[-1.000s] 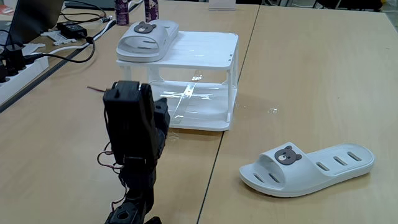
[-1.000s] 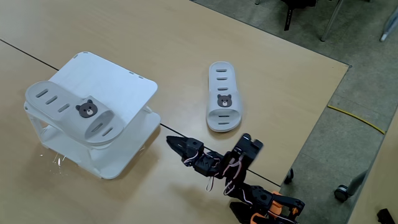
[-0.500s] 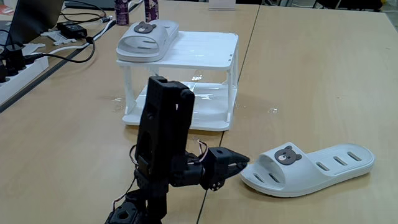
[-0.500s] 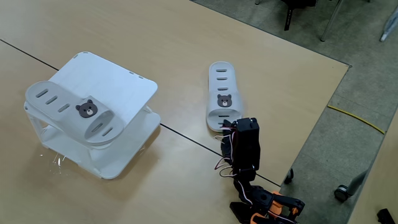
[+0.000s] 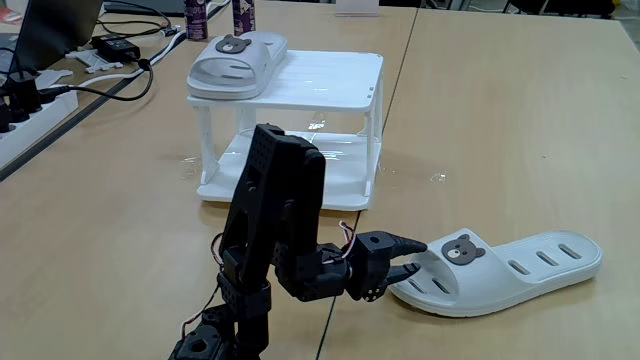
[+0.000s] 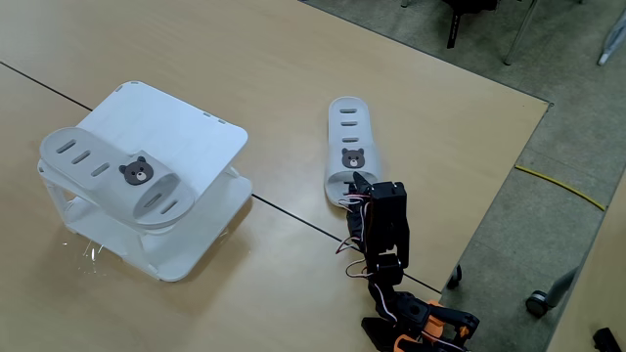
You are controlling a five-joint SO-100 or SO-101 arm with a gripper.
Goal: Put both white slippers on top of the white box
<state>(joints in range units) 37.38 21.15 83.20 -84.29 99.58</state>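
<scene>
One white slipper point(image 5: 237, 62) with a brown bear badge lies on the left part of the white box's top point(image 5: 325, 75); in the other fixed view this slipper point(image 6: 112, 174) rests on the box's near-left side point(image 6: 191, 132). The other white slipper point(image 5: 505, 268) lies flat on the table to the right, well apart from the box, seen from above as a slipper point(image 6: 349, 147) beside the arm. My black gripper point(image 5: 408, 257) is low at that slipper's strap end, open, with fingertips at the strap opening. From above the gripper point(image 6: 356, 186) just meets the slipper's near end.
Cables, a black adapter point(image 5: 118, 46) and a power strip point(image 5: 25, 110) lie at the far left, and two bottles point(image 5: 196, 18) stand behind the box. The table edge point(image 6: 499, 205) runs close to the right of the arm, with floor beyond.
The arm has swung from facing the box round to the slipper on the table, then stretched and lowered the gripper to its strap end. Both slippers and the box stayed put.
</scene>
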